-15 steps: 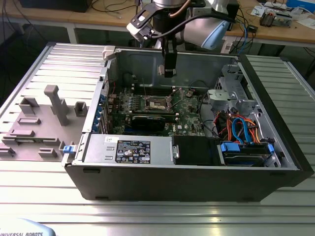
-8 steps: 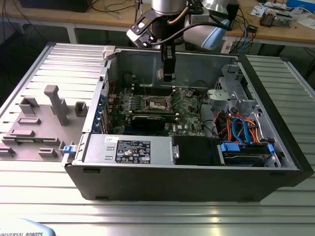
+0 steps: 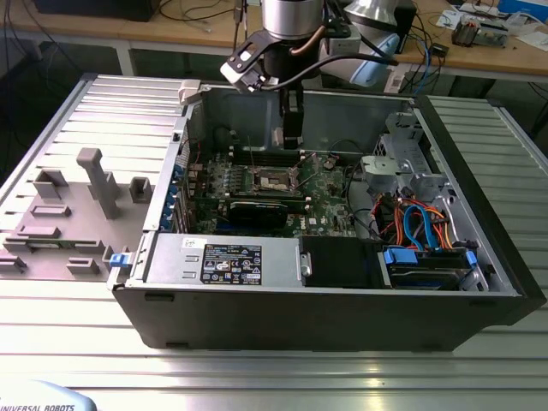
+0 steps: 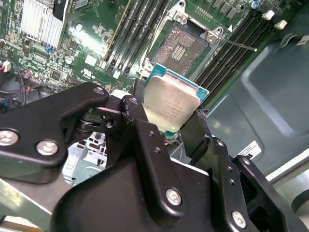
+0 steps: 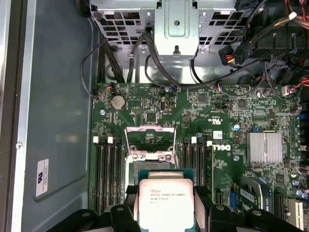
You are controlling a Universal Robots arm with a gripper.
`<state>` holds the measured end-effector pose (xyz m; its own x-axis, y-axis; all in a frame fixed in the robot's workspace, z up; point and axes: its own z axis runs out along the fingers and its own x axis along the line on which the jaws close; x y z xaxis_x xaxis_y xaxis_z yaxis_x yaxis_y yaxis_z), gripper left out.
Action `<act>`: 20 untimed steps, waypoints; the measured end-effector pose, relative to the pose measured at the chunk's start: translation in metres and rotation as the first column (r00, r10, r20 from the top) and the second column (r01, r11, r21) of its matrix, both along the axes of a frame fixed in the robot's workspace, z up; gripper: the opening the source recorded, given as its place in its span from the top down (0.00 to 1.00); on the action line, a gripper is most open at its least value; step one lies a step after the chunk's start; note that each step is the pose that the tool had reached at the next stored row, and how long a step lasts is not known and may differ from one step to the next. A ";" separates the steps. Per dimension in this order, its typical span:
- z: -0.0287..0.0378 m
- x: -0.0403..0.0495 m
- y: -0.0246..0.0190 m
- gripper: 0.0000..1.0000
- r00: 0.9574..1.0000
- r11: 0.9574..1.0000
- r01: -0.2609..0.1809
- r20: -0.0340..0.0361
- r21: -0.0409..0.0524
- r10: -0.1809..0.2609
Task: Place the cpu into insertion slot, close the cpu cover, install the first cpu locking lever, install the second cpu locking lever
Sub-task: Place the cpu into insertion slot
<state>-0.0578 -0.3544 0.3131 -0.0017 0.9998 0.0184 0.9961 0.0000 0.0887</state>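
Note:
My gripper (image 4: pixel 166 123) is shut on the cpu (image 4: pixel 171 104), a flat square chip with a silvery top, held by its edges between two black fingers (image 4: pixel 135 116). In the first wrist view the cpu (image 5: pixel 165 203) hangs above the green board, between the gripper (image 5: pixel 166 215) fingers. The insertion slot (image 4: pixel 186 43) lies open just beyond the chip, dark with a silver rim and nothing in it. The cpu cover (image 5: pixel 149 140) is swung up past the slot. A thin locking lever (image 4: pixel 236 44) sticks out sideways. In the exterior view the gripper (image 3: pixel 292 137) hovers inside the case above the insertion slot (image 3: pixel 276 180).
Memory slots (image 5: pixel 107 169) flank the socket on both sides. A finned heat sink (image 5: pixel 264 147) and a black card (image 3: pixel 261 210) sit nearby. A drive cage (image 5: pixel 176 24) and cable bundles (image 3: pixel 419 218) crowd one end of the case. A grey fixture plate (image 3: pixel 77 205) lies at the exterior view's left.

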 end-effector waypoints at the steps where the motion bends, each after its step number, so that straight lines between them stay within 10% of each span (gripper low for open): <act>1: -0.0008 0.0000 0.0001 0.46 1.000 1.000 0.015 0.000 0.000 -0.015; 20: -0.0028 0.0000 0.0001 0.46 1.000 1.000 0.015 0.000 0.000 -0.015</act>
